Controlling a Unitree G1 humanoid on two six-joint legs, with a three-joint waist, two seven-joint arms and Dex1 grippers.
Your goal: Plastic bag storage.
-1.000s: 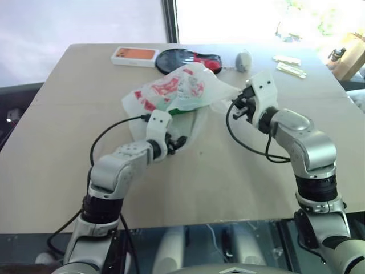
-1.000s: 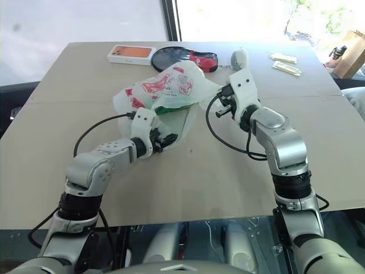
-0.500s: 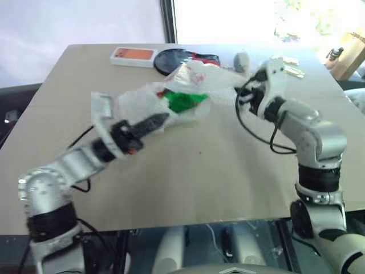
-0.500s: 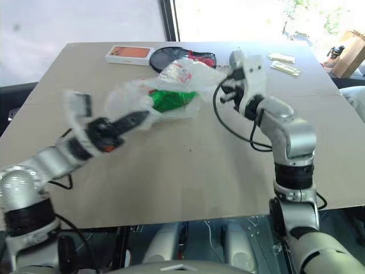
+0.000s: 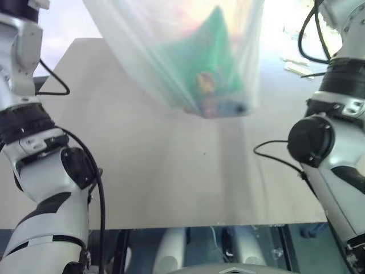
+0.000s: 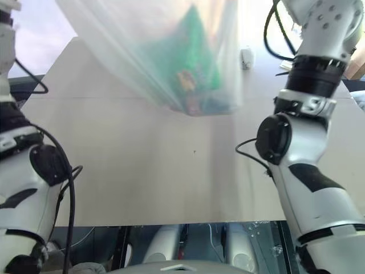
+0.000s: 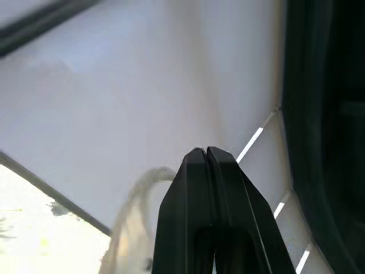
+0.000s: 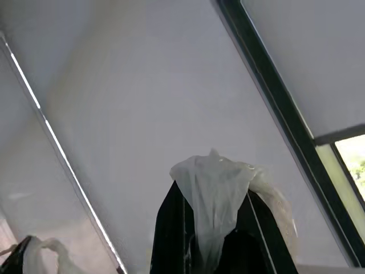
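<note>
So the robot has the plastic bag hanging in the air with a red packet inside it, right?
Not quite: the packet inside is green, not red, as the left eye view shows. The plastic bag does hang above the table, its edge pinched in the right gripper.

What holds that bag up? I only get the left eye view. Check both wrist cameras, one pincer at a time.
Observer: Right pincer is shut on a bunch of the plastic bag; film sticks out past its fingertips.
Operator: Now the left one.
Observer: Left pincer is shut, fingers pressed together. A pale strip of film runs beside it; I can't tell whether it is nipped.
Operator: Give me anything behind the bag.
Observer: A small pale object sits on the table beyond the bag's right edge.
</note>
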